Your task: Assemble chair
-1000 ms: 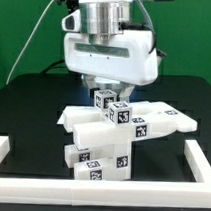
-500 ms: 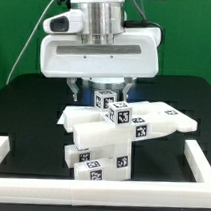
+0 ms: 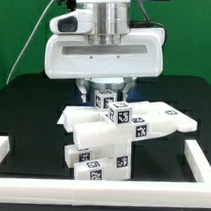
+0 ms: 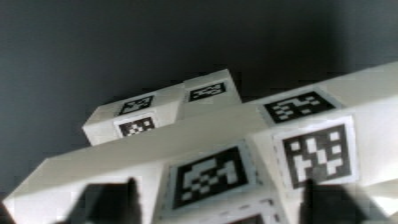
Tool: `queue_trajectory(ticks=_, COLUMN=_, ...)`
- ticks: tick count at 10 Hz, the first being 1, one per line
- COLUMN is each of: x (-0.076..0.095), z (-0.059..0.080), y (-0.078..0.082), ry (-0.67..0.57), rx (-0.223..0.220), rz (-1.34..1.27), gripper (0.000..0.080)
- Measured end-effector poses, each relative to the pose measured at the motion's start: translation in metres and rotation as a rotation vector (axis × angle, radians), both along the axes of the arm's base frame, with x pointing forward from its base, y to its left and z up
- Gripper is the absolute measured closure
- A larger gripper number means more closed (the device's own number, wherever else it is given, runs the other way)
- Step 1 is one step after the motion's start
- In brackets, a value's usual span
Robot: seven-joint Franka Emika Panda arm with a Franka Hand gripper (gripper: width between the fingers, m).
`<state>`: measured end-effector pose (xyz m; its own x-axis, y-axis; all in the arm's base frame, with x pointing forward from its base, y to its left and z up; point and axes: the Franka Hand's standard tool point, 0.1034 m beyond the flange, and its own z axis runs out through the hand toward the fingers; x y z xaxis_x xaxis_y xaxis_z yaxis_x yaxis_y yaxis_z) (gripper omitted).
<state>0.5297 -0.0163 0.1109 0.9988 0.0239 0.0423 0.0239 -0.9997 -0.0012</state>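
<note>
Chair [image 3: 110, 134]: white tagged parts stacked mid-tabletop [image 3: 23, 114], directly below the arm.
Tool [image 4: 191, 207]: fingers spread apart, holding nothing, lowered around the top block.
Advice: close fingers on block, avoid nudging the stack.

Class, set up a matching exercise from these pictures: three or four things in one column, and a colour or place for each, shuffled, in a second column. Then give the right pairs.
Column one:
1. matte white blocky chair assembly
2. flat black table
3. white rail edging the table
4. white robot arm housing

Column two:
A. directly above the chair parts
B. black surface under everything
C. bears black-and-white square tags
D. runs along the table's border

Pairs: 1-C, 2-B, 3-D, 4-A
</note>
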Motion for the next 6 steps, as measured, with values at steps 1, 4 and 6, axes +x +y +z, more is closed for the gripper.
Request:
queue_trajectory(ticks=1, x=0.0, z=0.0, y=0.0004, ry=0.0, rx=0.005, rz=-0.083, gripper=0.0517)
queue_trajectory(ticks=4, x=0.0002, z=0.0, y=0.0012, ry=0.0, rx=0.017, rz=-0.327, gripper=0.0517)
queue_trajectory(ticks=6, x=0.0013, z=0.0004, y=0.0018, ry=0.002, rx=0.026, rz=-0.568, gripper=0.0517)
